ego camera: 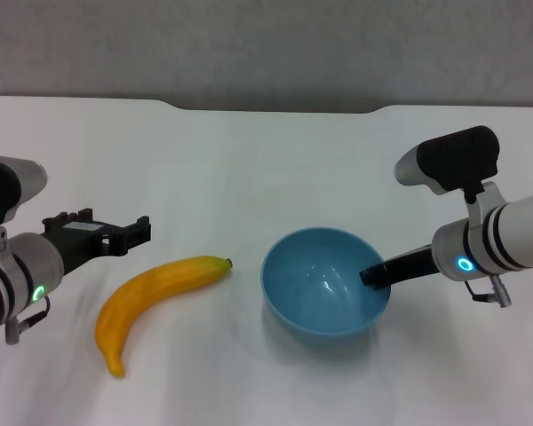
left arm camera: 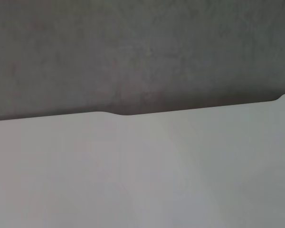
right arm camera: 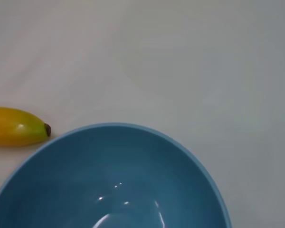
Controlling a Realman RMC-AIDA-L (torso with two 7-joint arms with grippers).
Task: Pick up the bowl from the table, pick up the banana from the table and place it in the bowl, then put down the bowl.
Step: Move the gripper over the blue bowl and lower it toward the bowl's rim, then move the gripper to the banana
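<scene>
The right end effector (ego camera: 374,276) sits at the bowl's (ego camera: 325,284) three o'clock rim, one dark finger over the inside of the wall; it seems to be pinching that rim, though whether it has clenched I cannot tell. A rim hold there would leave the hollow free for the fruit. The bowl looks to be resting on the white surface (ego camera: 249,160), just right of centre and near the front. The banana (ego camera: 151,295) lies at the bowl's nine o'clock, its dark stem tip just beside the rim without touching. The left end effector (ego camera: 140,232) hovers at the banana's eleven o'clock, fingers spread and released, grasping nothing, probably waiting its turn. Nothing else stands between them.
</scene>
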